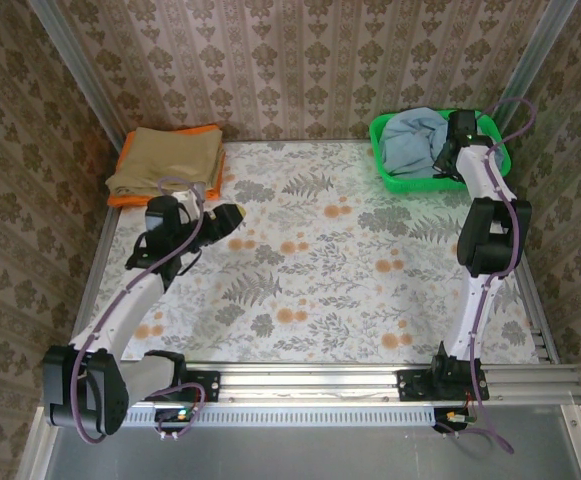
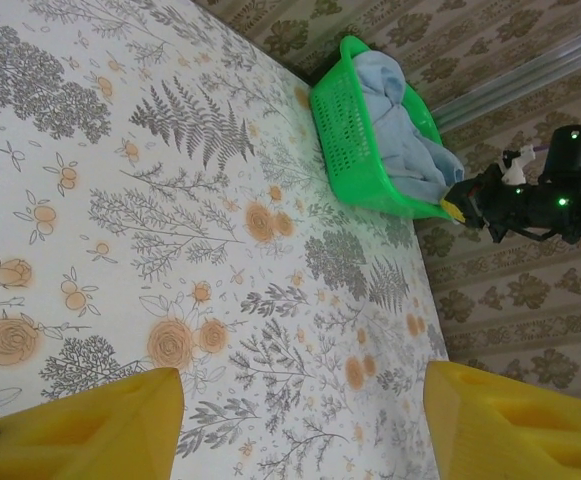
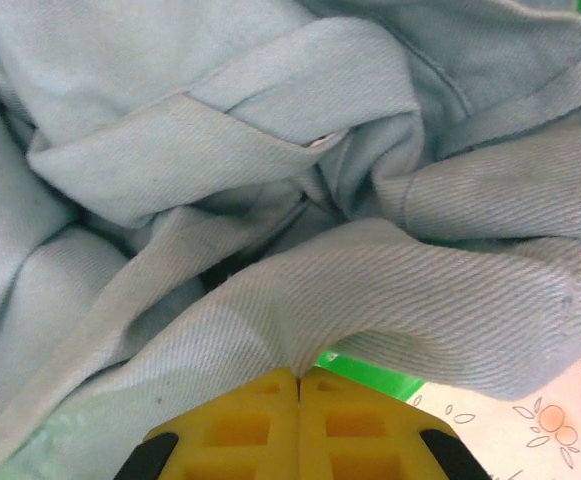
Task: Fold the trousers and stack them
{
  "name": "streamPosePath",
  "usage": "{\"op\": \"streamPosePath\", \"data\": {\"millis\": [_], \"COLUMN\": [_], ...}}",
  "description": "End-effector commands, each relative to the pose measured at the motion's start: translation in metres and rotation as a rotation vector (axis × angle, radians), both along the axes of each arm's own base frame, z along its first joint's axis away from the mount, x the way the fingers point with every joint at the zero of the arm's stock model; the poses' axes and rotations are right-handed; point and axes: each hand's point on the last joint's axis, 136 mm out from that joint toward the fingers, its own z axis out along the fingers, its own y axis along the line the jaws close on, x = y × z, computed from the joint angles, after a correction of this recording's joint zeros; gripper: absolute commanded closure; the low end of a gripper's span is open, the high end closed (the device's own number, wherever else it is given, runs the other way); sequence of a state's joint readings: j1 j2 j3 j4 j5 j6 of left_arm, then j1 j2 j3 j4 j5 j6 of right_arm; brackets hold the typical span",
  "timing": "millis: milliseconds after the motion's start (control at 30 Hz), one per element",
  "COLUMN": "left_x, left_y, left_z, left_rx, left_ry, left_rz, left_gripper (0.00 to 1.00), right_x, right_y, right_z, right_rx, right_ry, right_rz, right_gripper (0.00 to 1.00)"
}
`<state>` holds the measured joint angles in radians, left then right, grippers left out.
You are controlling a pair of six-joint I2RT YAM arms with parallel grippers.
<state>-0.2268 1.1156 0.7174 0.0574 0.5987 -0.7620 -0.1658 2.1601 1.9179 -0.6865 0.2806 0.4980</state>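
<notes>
The light sky-blue trousers (image 1: 410, 140) lie crumpled in a green basket (image 1: 395, 182) at the table's far right corner. My right gripper (image 1: 448, 150) reaches into the basket from its right side. In the right wrist view its yellow fingers (image 3: 240, 420) are pressed together on a pinched fold of the trousers (image 3: 270, 170), with the basket's green rim (image 3: 370, 375) just below. My left gripper (image 1: 232, 215) hovers over the left half of the table. It stands open (image 2: 302, 400), with nothing between its fingers. The left wrist view also catches the trousers (image 2: 395, 120) in the basket (image 2: 345, 140).
Folded tan khaki trousers (image 1: 165, 160) rest on an orange cloth (image 1: 125, 200) at the far left corner. The floral tabletop (image 1: 320, 270) stretches between both arms. Patterned walls close in on three sides.
</notes>
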Motion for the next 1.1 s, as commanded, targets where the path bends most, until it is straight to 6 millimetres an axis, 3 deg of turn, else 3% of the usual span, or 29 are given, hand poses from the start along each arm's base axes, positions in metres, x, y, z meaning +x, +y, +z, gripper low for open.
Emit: {"op": "streamPosePath", "data": {"millis": [0,133,267,467,733,767,1067], "left_x": [0.002,0.001,0.000,-0.001,-0.005,-0.013,-0.024], "left_y": [-0.009,-0.022,-0.036,-0.052,-0.078,-0.091,-0.128], "left_z": [0.005,-0.003,-0.008,-0.015,-0.034,-0.037,-0.048], "left_rx": [0.012,0.024,0.024,0.028,0.073,0.080,0.125], "left_ry": [-0.036,-0.030,-0.022,-0.016,-0.005,-0.006,-0.016], "left_rz": [-0.029,-0.061,-0.101,-0.141,-0.202,-0.236,-0.331], "left_gripper": [0.37,0.40,0.43,0.45,0.44,0.44,0.44], "right_x": [0.013,0.013,0.009,0.004,-0.002,-0.002,-0.015], "right_y": [0.017,0.028,0.039,0.058,0.077,0.078,0.081], "right_z": [0.069,0.108,0.134,0.152,0.197,0.202,0.215], "right_rx": [0.013,0.011,-0.011,-0.005,-0.043,-0.046,-0.081], "right_ry": [-0.172,-0.266,-0.338,-0.413,-0.477,-0.481,-0.464], "right_rz": [0.047,0.076,0.096,0.127,0.161,0.163,0.174], "right_gripper": [1.00,1.00,1.00,1.00,1.00,1.00,1.00]}}
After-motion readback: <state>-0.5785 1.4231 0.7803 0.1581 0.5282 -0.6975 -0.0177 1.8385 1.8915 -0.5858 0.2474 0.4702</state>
